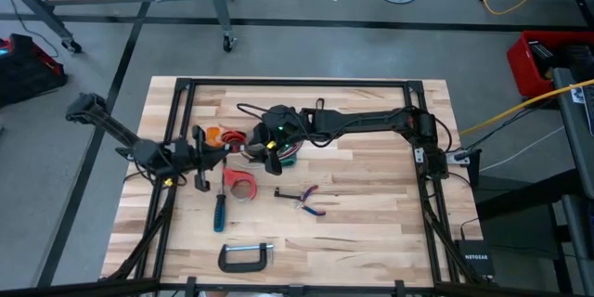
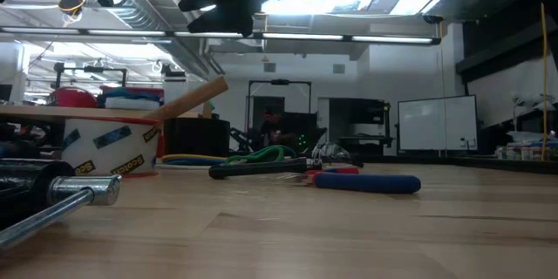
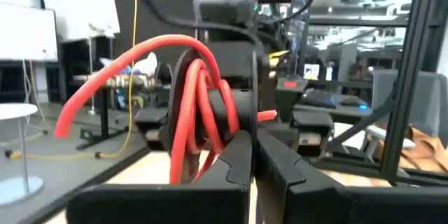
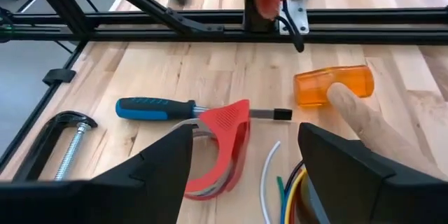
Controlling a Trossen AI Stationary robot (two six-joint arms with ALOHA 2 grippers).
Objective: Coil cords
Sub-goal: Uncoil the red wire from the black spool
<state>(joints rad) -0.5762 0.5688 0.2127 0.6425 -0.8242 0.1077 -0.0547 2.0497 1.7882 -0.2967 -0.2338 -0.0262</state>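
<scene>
The left gripper (image 3: pixel 252 161), near the tabletop's left edge, is closed on a red cord (image 3: pixel 199 98) already wound in loops. The right gripper (image 4: pixel 245 161) hovers mid-table with jaws wide, holding nothing. The risk: if the right gripper bumps the loops, they may spring open.

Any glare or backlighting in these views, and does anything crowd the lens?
Low view: bright ceiling lights turn the arms overhead into silhouettes, and the clamp looms in the near corner. Left wrist view: the shut left gripper and red cord fill the middle. Right wrist view: open right gripper, even light, no glare.
</scene>
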